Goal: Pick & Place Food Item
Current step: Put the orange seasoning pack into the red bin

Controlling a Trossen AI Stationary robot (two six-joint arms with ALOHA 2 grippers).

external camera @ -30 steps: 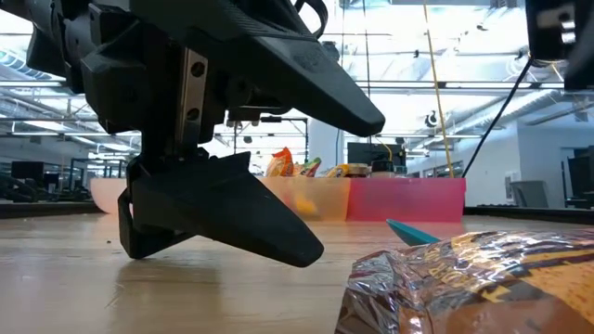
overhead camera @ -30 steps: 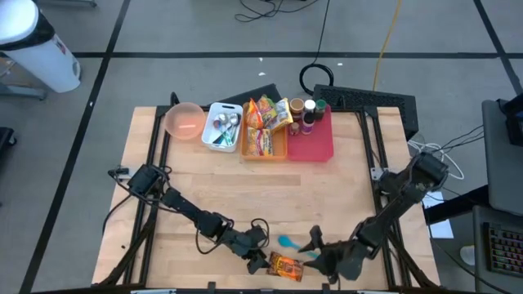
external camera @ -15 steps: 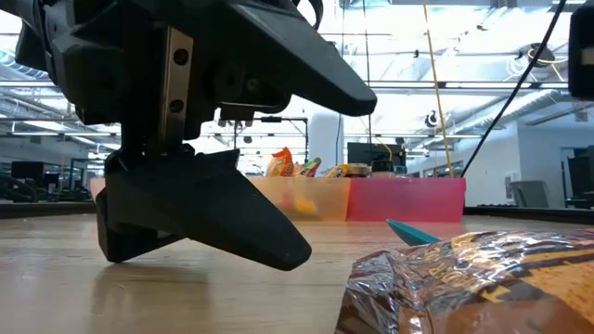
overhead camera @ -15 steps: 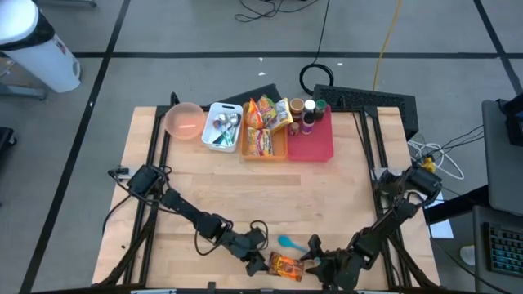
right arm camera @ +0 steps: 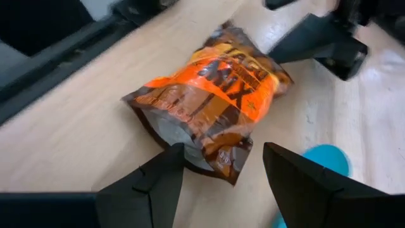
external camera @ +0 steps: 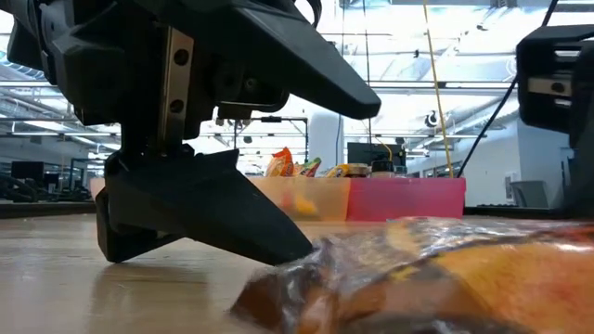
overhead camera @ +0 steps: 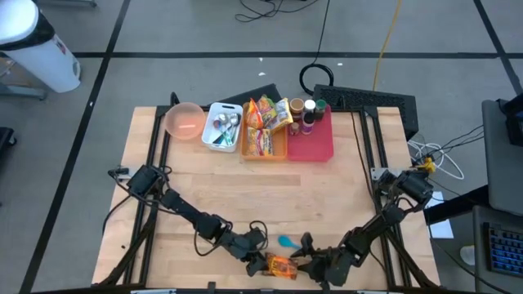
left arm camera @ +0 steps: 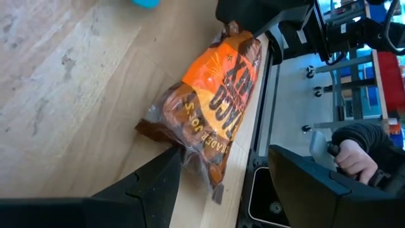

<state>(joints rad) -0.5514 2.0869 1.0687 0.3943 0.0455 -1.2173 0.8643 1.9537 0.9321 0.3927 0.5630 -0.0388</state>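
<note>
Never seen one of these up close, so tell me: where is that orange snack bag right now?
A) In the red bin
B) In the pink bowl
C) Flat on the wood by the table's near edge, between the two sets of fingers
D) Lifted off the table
C: the orange snack bag lies on the wooden table near its front edge, with the left gripper and right gripper flanking it, fingers open.

snack bag (right arm camera: 209,104): glossy crinkled plastic | table (overhead camera: 327,188): matt pale wood

Snack bag (overhead camera: 279,266) between left gripper (overhead camera: 256,262) and right gripper (overhead camera: 304,260)
</note>
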